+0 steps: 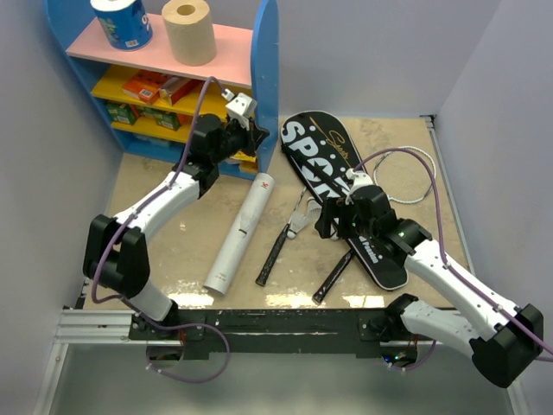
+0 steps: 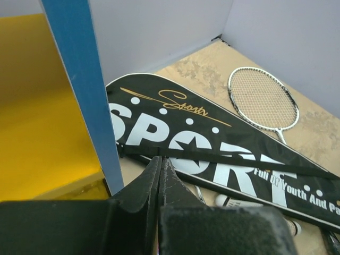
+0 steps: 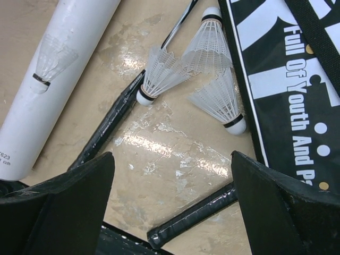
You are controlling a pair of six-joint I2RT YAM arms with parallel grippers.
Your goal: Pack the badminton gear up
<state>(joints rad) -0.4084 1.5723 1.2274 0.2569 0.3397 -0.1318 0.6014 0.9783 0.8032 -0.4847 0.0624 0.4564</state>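
The black bag [image 1: 321, 169] lettered SPORT lies slanted at mid-table, and it crosses the middle and right of the left wrist view [image 2: 212, 154]. One racket's white head [image 1: 409, 178] [image 2: 263, 98] lies right of it. Two black handles [image 1: 273, 253] [image 1: 332, 277] lie near the front, beside the long white tube [image 1: 239, 233] [image 3: 58, 69]. Three shuttlecocks [image 3: 159, 74] lie between a handle [image 3: 109, 125] and the bag [image 3: 287, 79]. My left gripper [image 1: 259, 134] [image 2: 161, 159] is shut on nothing, raised beside the shelf's blue panel. My right gripper [image 1: 333, 223] [image 3: 171, 156] hangs open over bare table and the other handle [image 3: 196, 212].
A blue-sided shelf unit [image 1: 266, 78] stands at the back left, its side panel [image 2: 85, 95] close to my left fingers. Blue [image 1: 122, 22] and tan [image 1: 189, 30] paper rolls sit on top, small coloured boxes [image 1: 155, 89] below. Walls close in the table on three sides.
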